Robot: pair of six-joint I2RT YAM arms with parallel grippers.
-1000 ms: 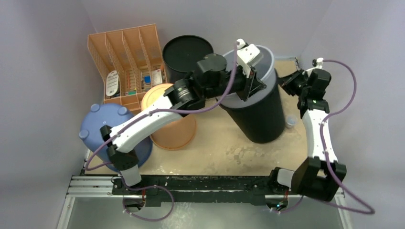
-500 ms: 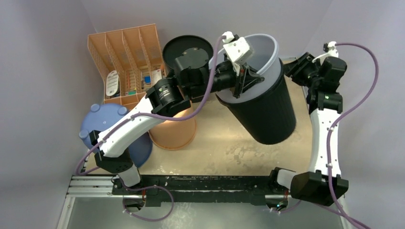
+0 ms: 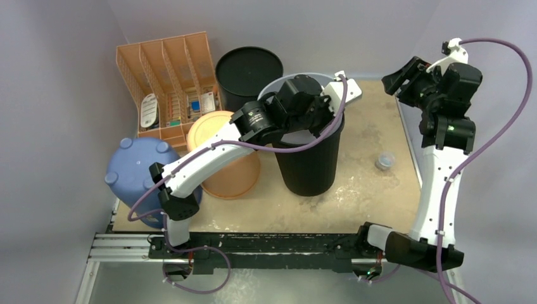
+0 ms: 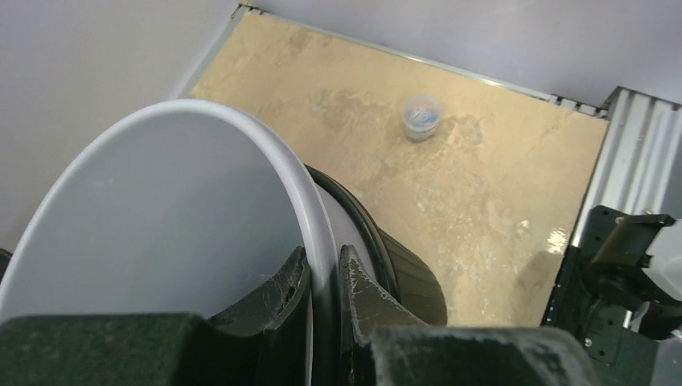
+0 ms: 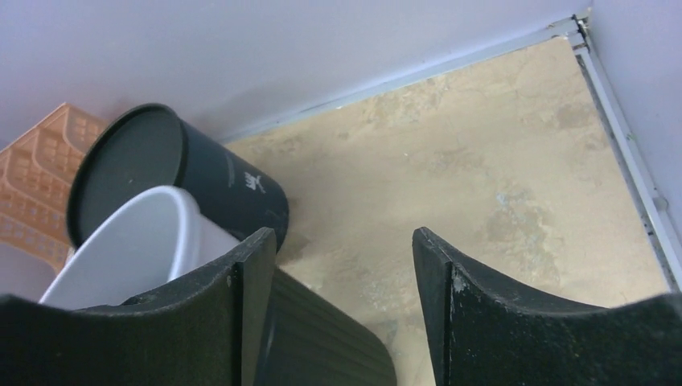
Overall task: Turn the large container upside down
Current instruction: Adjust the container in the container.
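Release is happening on the right: the right claw (image 5: 346,249) is spreading wide and pulling up toward the far right corner, well apart from the large container (image 3: 310,166). The left claw (image 4: 322,272) is staying pinched narrow on the container's pale rim (image 4: 315,217). Half a second ago the container was hanging tilted; now it is standing mouth-up in the middle of the tabletop (image 3: 367,190), so the flip, by my judgement, is not yet getting done.

The bin (image 3: 310,161) is tall, round and black with ribbed sides. Inside sits a pale grey liner (image 4: 161,209) whose rim shows above the black edge. The bin stands mouth up, base down, near the middle of the frame on the tan counter (image 3: 364,196).
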